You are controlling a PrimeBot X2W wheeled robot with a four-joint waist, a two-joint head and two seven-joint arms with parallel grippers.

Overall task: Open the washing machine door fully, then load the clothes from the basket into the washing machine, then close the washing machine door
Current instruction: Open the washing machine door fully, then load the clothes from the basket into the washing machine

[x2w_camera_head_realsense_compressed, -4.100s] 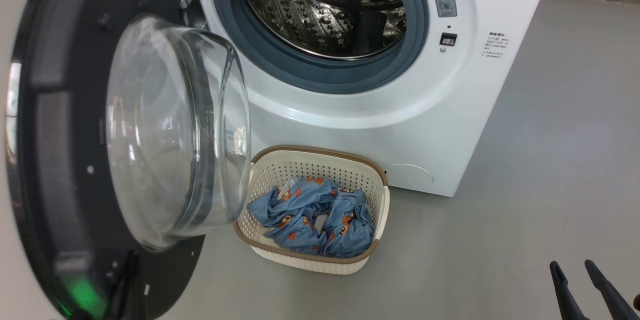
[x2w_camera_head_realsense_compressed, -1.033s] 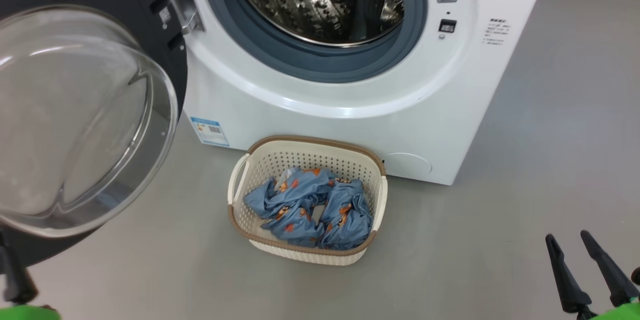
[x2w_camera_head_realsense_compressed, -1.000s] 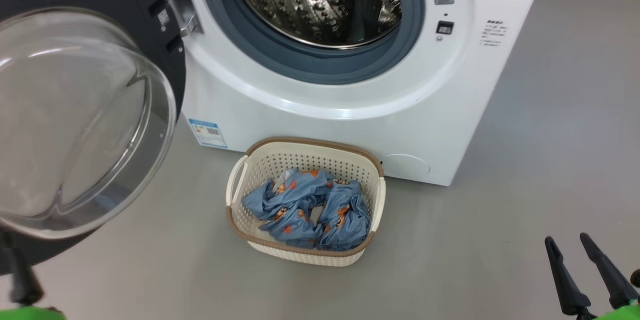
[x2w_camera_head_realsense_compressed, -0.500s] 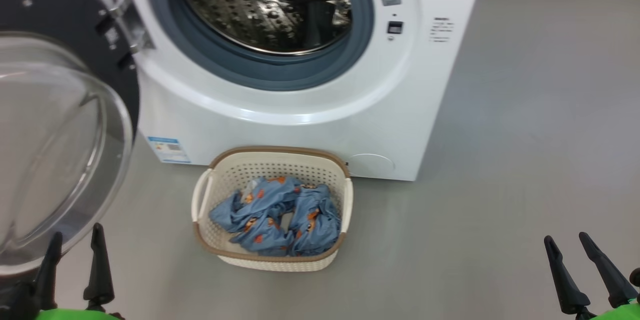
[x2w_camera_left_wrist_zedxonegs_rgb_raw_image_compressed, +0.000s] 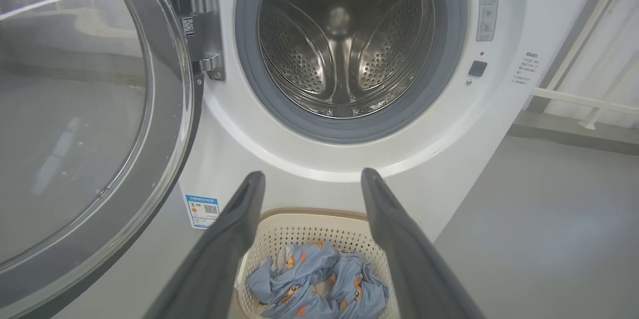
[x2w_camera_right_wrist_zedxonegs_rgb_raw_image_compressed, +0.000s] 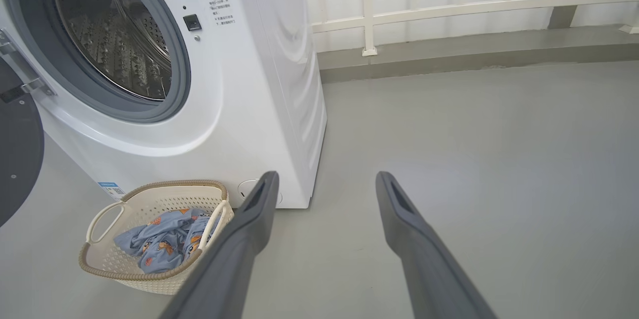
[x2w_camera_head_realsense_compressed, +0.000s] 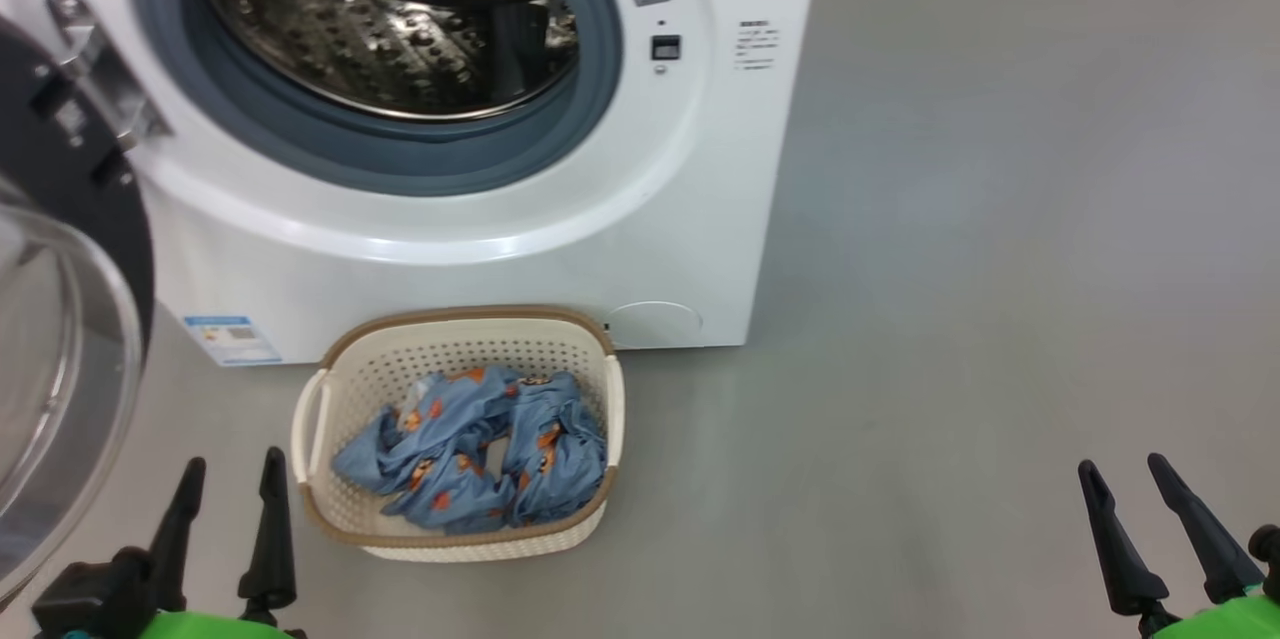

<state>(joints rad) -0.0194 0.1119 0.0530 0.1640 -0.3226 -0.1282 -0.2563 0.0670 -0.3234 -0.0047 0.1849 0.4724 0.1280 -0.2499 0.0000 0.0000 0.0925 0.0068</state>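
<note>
The white washing machine (x2w_camera_head_realsense_compressed: pixel 480 269) stands with its steel drum (x2w_camera_head_realsense_compressed: pixel 390 9) exposed. Its black washing machine door (x2w_camera_head_realsense_compressed: pixel 60 339), with a clear glass bowl, hangs swung wide on the left (x2w_camera_left_wrist_zedxonegs_rgb_raw_image_compressed: pixel 90 109). On the floor in front sits the cream basket (x2w_camera_head_realsense_compressed: pixel 330 519) holding light-blue printed clothes (x2w_camera_head_realsense_compressed: pixel 470 459). My left gripper (x2w_camera_head_realsense_compressed: pixel 232 474) is open at the lower left, just left of the basket. In the left wrist view its fingers (x2w_camera_left_wrist_zedxonegs_rgb_raw_image_compressed: pixel 234 229) frame the basket (x2w_camera_left_wrist_zedxonegs_rgb_raw_image_compressed: pixel 309 219) and clothes (x2w_camera_left_wrist_zedxonegs_rgb_raw_image_compressed: pixel 319 279). My right gripper (x2w_camera_head_realsense_compressed: pixel 1125 474) is open at the lower right, far from the basket (x2w_camera_right_wrist_zedxonegs_rgb_raw_image_compressed: pixel 150 274).
Grey floor (x2w_camera_head_realsense_compressed: pixel 1000 219) spreads to the right of the machine. A white railing and low kerb (x2w_camera_right_wrist_zedxonegs_rgb_raw_image_compressed: pixel 449 9) run behind it. A blue label (x2w_camera_head_realsense_compressed: pixel 232 339) sits on the machine's lower left corner.
The camera has swung right, so machine and basket shifted left in view. The door went from partly open to wide open earlier. My left gripper has moved across beside the basket.
</note>
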